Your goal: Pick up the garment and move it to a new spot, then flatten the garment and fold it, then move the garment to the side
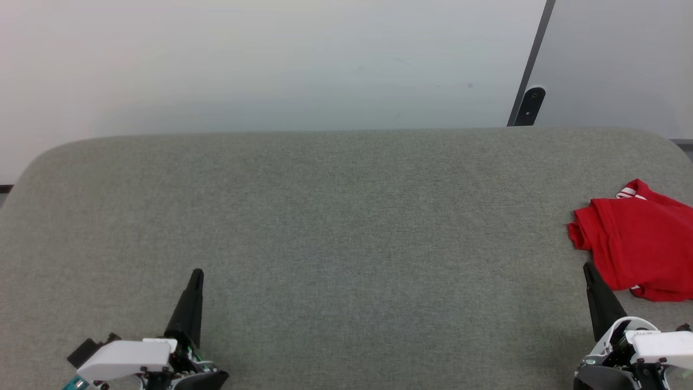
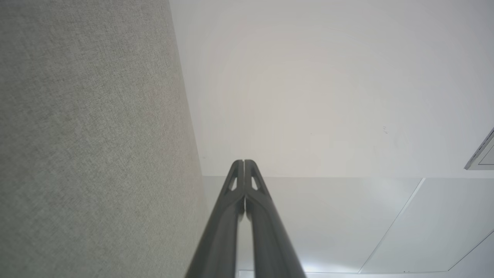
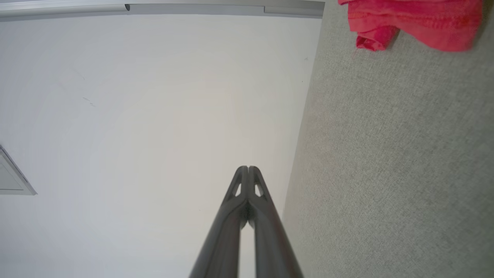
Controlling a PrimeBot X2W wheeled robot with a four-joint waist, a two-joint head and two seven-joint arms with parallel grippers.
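The garment [image 1: 639, 241] is a folded red shirt with a bit of striped trim, lying at the right edge of the grey table; its red hem [image 3: 409, 23] also shows at the top of the right wrist view. My right gripper [image 1: 587, 267] is shut and empty, its tip just left of and below the garment, a short way from it. My left gripper [image 1: 197, 273] sits at the lower left, shut on nothing, far from the garment. In the wrist views both pairs of fingers [image 2: 244, 162] [image 3: 247, 168] are pressed together, pointing past the table's edge at the wall.
The grey cloth-covered table [image 1: 346, 227] spans the head view with rounded far corners. Behind it is a pale wall [image 1: 270, 65]. A dark bracket [image 1: 529, 106] stands at the back right beside a slanted dark line on the wall.
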